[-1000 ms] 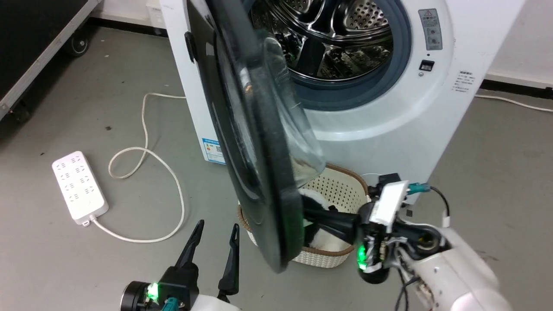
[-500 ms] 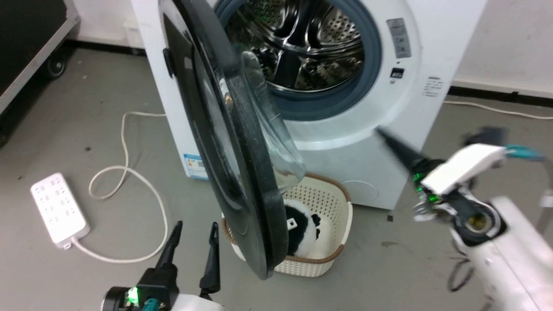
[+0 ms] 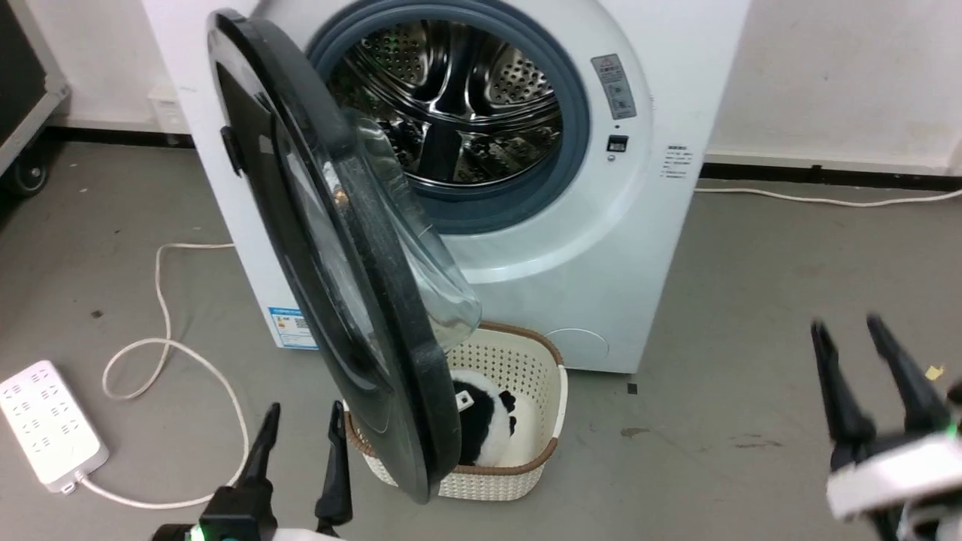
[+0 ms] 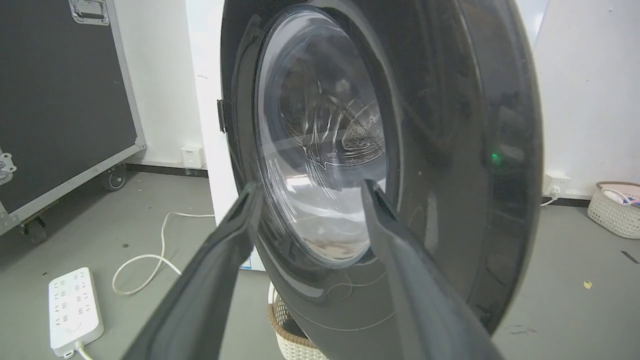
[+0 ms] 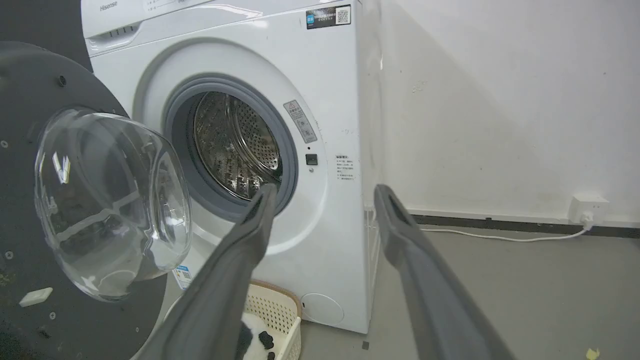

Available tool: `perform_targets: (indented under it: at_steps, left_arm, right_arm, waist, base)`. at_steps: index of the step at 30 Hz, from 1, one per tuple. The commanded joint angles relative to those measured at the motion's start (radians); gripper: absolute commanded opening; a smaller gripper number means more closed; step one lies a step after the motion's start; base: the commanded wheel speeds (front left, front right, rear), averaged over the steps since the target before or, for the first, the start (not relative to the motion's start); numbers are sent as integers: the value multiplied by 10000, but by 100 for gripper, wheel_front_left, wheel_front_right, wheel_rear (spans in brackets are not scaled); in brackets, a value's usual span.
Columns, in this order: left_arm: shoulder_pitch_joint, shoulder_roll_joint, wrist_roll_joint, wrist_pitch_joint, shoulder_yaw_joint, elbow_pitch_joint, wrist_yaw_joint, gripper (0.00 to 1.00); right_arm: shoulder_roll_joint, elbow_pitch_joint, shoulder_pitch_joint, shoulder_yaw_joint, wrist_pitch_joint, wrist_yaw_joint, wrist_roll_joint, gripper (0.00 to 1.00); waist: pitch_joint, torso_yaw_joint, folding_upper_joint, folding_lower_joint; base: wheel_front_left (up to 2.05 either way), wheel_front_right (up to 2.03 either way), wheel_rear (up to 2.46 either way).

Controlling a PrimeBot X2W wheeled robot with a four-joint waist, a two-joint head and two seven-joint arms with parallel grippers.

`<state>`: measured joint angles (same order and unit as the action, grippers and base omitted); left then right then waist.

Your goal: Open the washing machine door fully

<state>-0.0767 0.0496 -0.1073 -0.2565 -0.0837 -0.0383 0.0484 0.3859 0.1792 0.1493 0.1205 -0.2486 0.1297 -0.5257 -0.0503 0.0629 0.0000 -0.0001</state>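
The washing machine (image 3: 601,248) stands white, and its steel drum (image 3: 451,113) is exposed. Its round black washing machine door (image 3: 391,315) is swung out toward me, nearly edge-on, with the clear glass bowl (image 3: 436,285) bulging toward the drum. My left gripper (image 3: 304,412) is open at the lower left, just in front of the door's outer face (image 4: 450,150), with nothing between its fingers (image 4: 310,186). My right gripper (image 3: 847,324) is open at the lower right, well clear of the door. From the right wrist view it (image 5: 326,188) faces the machine (image 5: 340,75) and the door's inner side (image 5: 20,100).
A cream woven basket (image 3: 533,376) holding a black-and-white plush toy (image 3: 485,421) sits on the floor under the door's lower edge. A white power strip (image 3: 45,424) and its cable (image 3: 161,300) lie at the left. A black wheeled case (image 4: 60,90) stands far left.
My right gripper has come away from the door's lower inner side and swung to the lower right, fingers up. The head view has shifted and pulled back. The left gripper holds its place.
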Motion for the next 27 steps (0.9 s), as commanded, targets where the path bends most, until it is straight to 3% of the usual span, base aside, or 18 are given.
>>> perform_targets:
  at_steps: [1, 5, 10, 27]
  left_arm:
    - [-140, 22, -14, -53, -9, -23, -103, 100]
    - [-187, 22, 24, -53, 15, -153, -260, 100]
    - [-306, 18, 70, -53, -95, -235, -294, 100]
    - [-190, 11, 85, -53, -104, -608, -414, 100]
  right_arm:
    - [-702, -553, -743, -568, -61, 10, 836, 100]
    - [-1992, -1785, -2039, -1431, 59, 10, 2586, 100]
    - [-2926, -2307, -2988, -1656, 324, 10, 3749, 100]
    - [-3349, -1922, -3482, -1492, 187, 10, 4285, 100]
  waist:
    - [10, -60, 0, 1]
    - [27, -171, 0, 1]
    - [55, -245, 0, 1]
    - [36, -173, 0, 1]
  base:
    - [0, 0, 0]
    - [0, 0, 0]
    - [0, 0, 0]
    - [0, 0, 0]
